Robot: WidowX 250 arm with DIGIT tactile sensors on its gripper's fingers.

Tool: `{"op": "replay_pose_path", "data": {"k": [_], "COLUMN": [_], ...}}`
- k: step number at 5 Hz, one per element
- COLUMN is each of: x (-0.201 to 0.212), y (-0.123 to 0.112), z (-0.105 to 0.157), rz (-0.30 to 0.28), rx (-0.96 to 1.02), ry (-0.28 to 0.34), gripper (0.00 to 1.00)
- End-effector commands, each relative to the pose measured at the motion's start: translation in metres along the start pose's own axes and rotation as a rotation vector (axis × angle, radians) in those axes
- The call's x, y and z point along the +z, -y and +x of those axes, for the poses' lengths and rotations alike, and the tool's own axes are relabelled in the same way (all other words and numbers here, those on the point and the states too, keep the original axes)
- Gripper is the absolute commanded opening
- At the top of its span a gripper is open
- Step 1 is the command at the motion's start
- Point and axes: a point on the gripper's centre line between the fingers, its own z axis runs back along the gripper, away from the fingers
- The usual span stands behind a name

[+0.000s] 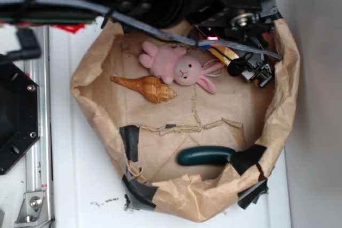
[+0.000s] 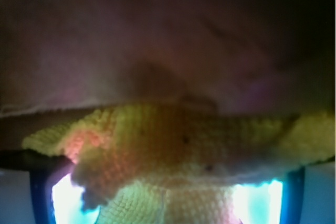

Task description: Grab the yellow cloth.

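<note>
Yellow cloth [image 2: 173,150], waffle-textured and bunched, up close before the wrist camera, against brown paper.

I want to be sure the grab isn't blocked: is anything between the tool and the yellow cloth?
Nothing visible is. In the wrist view the yellow cloth fills the space right at the camera. In the exterior view the tool sits over a yellow sliver by the pink bunny, with nothing seen between them.
</note>
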Motion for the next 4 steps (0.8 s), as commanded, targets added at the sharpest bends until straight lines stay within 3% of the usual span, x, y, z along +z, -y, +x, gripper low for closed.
{"op": "replay_pose_path", "data": {"k": [1, 2, 3, 4], "x": [0.018, 0.015, 0.041, 0.092], "y": [0.017, 0.014, 0.017, 0.032], "z": [0.001, -0.007, -0.011, -0.022], "rz": [-0.023, 0.021, 0.006, 0.002], "rx": [-0.139, -0.175, -0.228, -0.484], "ry": [0.033, 0.019, 0.032, 0.066], "gripper": [0.0, 0.0, 0.0, 0.0]}}
